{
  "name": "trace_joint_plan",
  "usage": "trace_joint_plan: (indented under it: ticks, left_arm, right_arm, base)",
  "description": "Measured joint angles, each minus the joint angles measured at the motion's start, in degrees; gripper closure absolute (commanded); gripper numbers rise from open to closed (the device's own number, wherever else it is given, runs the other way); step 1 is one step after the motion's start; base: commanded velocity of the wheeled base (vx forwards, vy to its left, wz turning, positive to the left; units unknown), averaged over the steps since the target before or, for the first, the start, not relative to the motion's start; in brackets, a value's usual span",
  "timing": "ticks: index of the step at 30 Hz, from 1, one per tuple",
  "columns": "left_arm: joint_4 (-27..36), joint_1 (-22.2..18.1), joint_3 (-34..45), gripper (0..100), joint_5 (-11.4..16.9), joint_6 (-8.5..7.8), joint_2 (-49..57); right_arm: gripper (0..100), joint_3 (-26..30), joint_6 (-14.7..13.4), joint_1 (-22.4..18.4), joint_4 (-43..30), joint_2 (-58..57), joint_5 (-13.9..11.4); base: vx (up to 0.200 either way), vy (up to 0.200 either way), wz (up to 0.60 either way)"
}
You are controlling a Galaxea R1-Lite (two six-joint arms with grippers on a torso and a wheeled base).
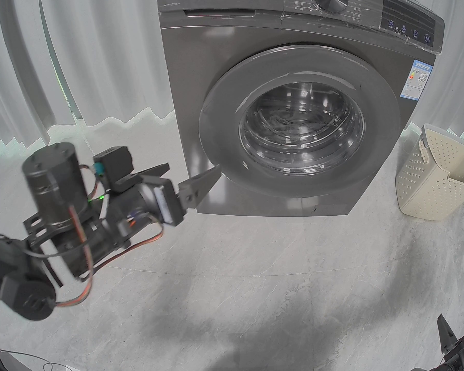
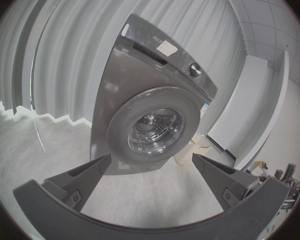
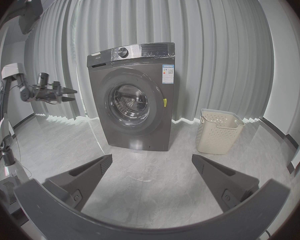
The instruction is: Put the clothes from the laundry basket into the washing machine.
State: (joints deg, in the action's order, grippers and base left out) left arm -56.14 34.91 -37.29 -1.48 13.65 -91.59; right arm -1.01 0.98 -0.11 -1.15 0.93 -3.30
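The grey washing machine [image 1: 294, 104] stands ahead with its round glass door [image 1: 301, 127] shut. A cream perforated laundry basket [image 1: 438, 179] sits on the floor to its right, and its inside is partly hidden from me. My left gripper [image 1: 188, 177] is raised at the machine's lower left front corner, open and holding nothing. In the left wrist view the left gripper [image 2: 151, 159] frames the door [image 2: 155, 129], with the basket [image 2: 190, 150] behind. My right gripper [image 1: 459, 320] hangs low at the near right, open and holding nothing. The right wrist view shows the right gripper [image 3: 151, 160], the machine [image 3: 133, 97] and the basket [image 3: 218, 130].
White curtains [image 1: 103, 52] hang behind the machine. Grey tiled floor [image 1: 273, 294] lies open between me and the machine. A wall [image 2: 250, 110] stands to the right past the basket.
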Motion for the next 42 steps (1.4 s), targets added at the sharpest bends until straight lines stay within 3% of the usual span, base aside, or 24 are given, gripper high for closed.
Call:
trace_joint_plan:
  ticks: [6, 12, 15, 25, 33, 38, 42]
  left_arm:
    - [2.46, 0.12, 13.64, 0, 0.39, -2.84, 16.12]
    - [9.42, -0.44, 23.49, 0, -0.99, -6.95, 31.98]
    - [12.65, -2.17, 26.79, 0, -1.48, -8.13, 38.71]
    - [24.53, -17.92, 34.46, 0, -1.3, -9.75, 59.06]
    - [42.24, -29.68, 36.17, 0, 4.32, -11.63, 73.87]
    - [51.74, -33.35, 36.3, 0, 7.39, -11.01, 81.59]
    - [53.08, -34.71, 36.28, 0, 5.11, -10.35, 86.42]
  right_arm:
    - [0, 0.0, 0.02, 0.0, 0.0, 0.0, 0.0]
    - [0, 0.0, 0.04, -0.02, 0.0, 0.0, -0.02]
    - [0, 0.0, 0.04, -0.02, 0.0, 0.0, 0.0]
    - [0, 0.0, 0.17, -0.11, 0.02, 0.0, 0.0]
    - [0, 0.0, 0.11, -0.18, 0.0, 0.0, 0.0]
    - [0, 0.0, 0.17, -0.11, 0.13, 0.0, -0.04]
    - [0, 0.0, 0.2, -0.13, 0.57, 0.0, -0.06]
  base:
    - [0.0, 0.0, 0.0]
    - [0.0, 0.0, 0.0]
    - [0.0, 0.0, 0.0]
    - [0.0, 0.0, 0.0]
    - [0.0, 0.0, 0.0]
    - [0.0, 0.0, 0.0]
    - [0.0, 0.0, 0.0]
